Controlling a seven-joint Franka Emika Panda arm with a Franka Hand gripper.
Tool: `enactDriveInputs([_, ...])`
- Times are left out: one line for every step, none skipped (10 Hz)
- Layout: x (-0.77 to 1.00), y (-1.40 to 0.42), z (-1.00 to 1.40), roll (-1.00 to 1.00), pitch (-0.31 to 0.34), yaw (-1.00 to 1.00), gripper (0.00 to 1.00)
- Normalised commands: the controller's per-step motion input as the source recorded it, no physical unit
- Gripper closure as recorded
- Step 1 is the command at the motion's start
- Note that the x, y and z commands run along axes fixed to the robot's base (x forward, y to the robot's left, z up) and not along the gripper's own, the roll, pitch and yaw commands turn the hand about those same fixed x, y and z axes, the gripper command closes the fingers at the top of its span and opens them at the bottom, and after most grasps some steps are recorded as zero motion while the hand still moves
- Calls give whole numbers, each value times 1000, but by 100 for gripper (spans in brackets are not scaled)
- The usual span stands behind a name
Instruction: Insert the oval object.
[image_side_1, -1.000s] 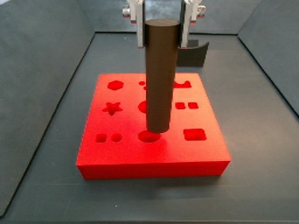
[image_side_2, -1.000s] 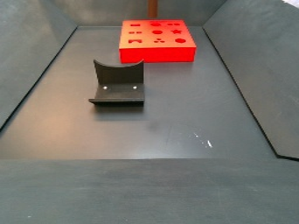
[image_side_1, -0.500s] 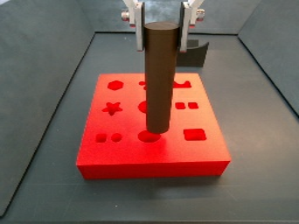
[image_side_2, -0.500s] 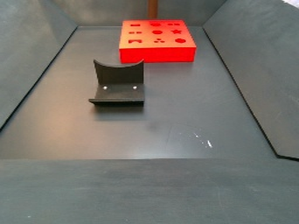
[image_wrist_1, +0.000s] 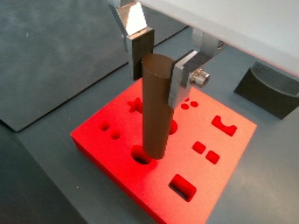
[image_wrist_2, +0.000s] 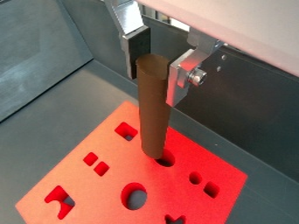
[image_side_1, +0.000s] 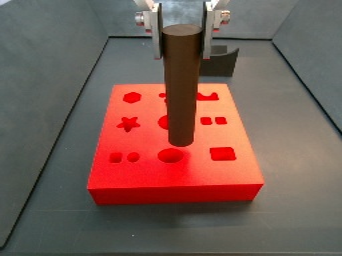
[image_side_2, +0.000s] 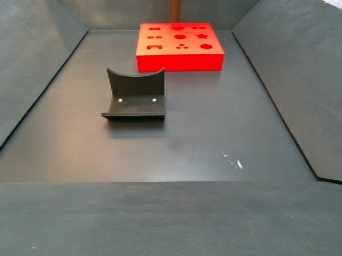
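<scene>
The oval object (image_side_1: 182, 90) is a tall brown peg, upright over the red board (image_side_1: 174, 185). My gripper (image_side_1: 183, 25) is shut on its top end. In a side view its lower end hangs just above and behind the round hole (image_side_1: 171, 155) in the board's front row. In both wrist views the peg (image_wrist_1: 155, 114) (image_wrist_2: 149, 114) stands between the silver fingers of the gripper (image_wrist_1: 163, 66) (image_wrist_2: 158, 66), its foot at that hole. The board also shows in a side view (image_side_2: 181, 62) with part of the peg but no gripper.
The board has several other shaped holes, among them a star (image_side_1: 130, 124) and a rectangle (image_side_1: 223, 154). The dark fixture (image_side_2: 134, 95) stands on the grey floor away from the board; it also shows behind it (image_side_1: 221, 58) (image_wrist_1: 271, 87). Grey walls ring the floor.
The peg's lower end has risen a little in the side view, so the round hole under it now shows whole. The gripper has kept its hold.
</scene>
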Motion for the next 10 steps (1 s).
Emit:
enactDriveInputs([-211, -129, -303, -6, -67, 14, 100])
enactDriveInputs([-283, -177, -323, 0, -67, 40, 100])
enactDriveInputs([-280, -160, -323, -39, -74, 60, 100])
enactDriveInputs([-26, -43, -109, -51, -41, 3, 100])
enactDriveInputs([37, 0, -14, 0, 0, 0, 100])
enactDriveInputs([286, 0, -69, 13, 0, 0, 100])
enactDriveInputs([360, 0, -114, 40, 0, -11, 100])
enactDriveInputs([126, 0, -111, 40, 0, -3, 100])
enactDriveInputs([0, 0, -37, 0, 0, 0, 100])
enactDriveInputs([-31, 0, -6, 34, 0, -11, 100])
